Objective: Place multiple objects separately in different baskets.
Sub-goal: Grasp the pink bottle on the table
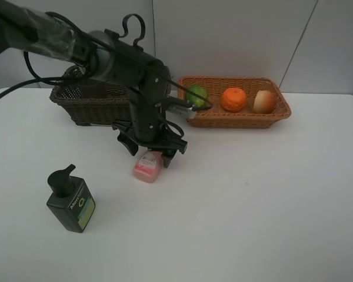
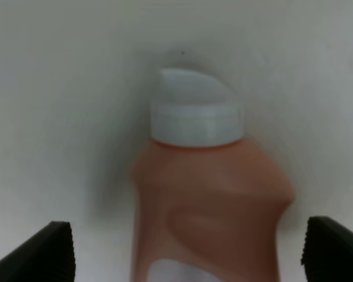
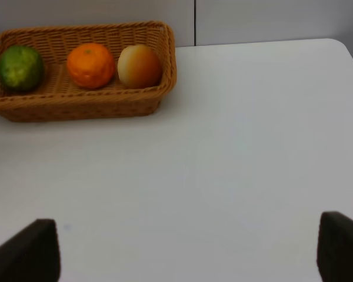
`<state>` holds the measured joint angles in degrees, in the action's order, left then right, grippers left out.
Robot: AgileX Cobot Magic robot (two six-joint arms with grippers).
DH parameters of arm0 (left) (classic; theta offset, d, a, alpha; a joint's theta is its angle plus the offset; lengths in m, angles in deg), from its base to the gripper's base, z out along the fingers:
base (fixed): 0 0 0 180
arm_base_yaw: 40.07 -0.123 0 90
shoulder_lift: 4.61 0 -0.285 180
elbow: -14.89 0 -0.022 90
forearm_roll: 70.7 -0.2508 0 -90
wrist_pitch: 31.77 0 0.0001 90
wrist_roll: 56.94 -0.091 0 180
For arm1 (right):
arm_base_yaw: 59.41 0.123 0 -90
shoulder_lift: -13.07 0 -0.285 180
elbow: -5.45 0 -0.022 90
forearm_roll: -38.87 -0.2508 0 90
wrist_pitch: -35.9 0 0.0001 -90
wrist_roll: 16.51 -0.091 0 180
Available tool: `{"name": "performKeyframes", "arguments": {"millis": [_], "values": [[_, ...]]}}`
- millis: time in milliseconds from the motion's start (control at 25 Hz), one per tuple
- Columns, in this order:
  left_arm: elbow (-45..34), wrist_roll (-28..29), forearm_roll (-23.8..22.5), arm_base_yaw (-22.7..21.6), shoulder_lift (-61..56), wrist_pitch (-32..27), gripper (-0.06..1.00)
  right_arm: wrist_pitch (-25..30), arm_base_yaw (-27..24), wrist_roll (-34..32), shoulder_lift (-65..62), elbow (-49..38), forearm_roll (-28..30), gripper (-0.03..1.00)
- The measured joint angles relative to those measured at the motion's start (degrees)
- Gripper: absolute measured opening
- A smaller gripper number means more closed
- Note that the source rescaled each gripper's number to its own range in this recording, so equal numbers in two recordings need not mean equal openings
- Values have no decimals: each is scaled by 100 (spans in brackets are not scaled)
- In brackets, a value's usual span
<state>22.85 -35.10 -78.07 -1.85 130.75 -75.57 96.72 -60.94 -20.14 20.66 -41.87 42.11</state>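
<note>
Your left gripper [image 1: 150,151] is hanging just above the pink bottle [image 1: 147,167], a little left of centre in the high view, with its jaws standing wide apart. In the left wrist view the two dark fingertips [image 2: 53,252] are showing at the lower corners, one on each side of the bottle and clear of it. The bottle is lying flat on the white table [image 1: 253,205], its white cap pointing toward the top of that wrist view.

The dark green pump bottle [image 1: 70,202] is standing upright at the lower left of the high view, well apart from the gripper.

At the upper middle, the light orange-brown basket [image 1: 235,120] is holding three fruits in a row: the green lime [image 1: 197,94] at its left end, the orange [image 1: 234,98] in the middle, the red-yellow peach [image 1: 264,101] at its right end. The deep dark brown basket [image 1: 88,108] is sitting just to its left, partly hidden behind the arm, so you cannot tell what it is holding.

Your right gripper [image 3: 185,249] is showing only in its own wrist view. Its jaws are standing apart over bare table, with the fruit basket at the upper left of that frame.
</note>
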Motion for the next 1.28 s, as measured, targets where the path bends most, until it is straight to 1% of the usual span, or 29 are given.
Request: {"name": "performKeyframes", "arguments": {"millis": [240, 320, 360, 440, 480, 1280], "values": [[0, -10, 2, 0, 145, -5, 100, 0, 0, 0, 0, 0, 0, 84], [0, -10, 2, 0, 145, -5, 96, 0, 0, 0, 0, 0, 0, 84], [0, -10, 6, 0, 150, -5, 91, 0, 0, 0, 0, 0, 0, 84], [0, -10, 13, 0, 150, -10, 74, 0, 0, 0, 0, 0, 0, 84], [0, -10, 13, 0, 156, -19, 63, 0, 0, 0, 0, 0, 0, 84], [0, -10, 18, 0, 45, -76, 63, 0, 0, 0, 0, 0, 0, 84]]}}
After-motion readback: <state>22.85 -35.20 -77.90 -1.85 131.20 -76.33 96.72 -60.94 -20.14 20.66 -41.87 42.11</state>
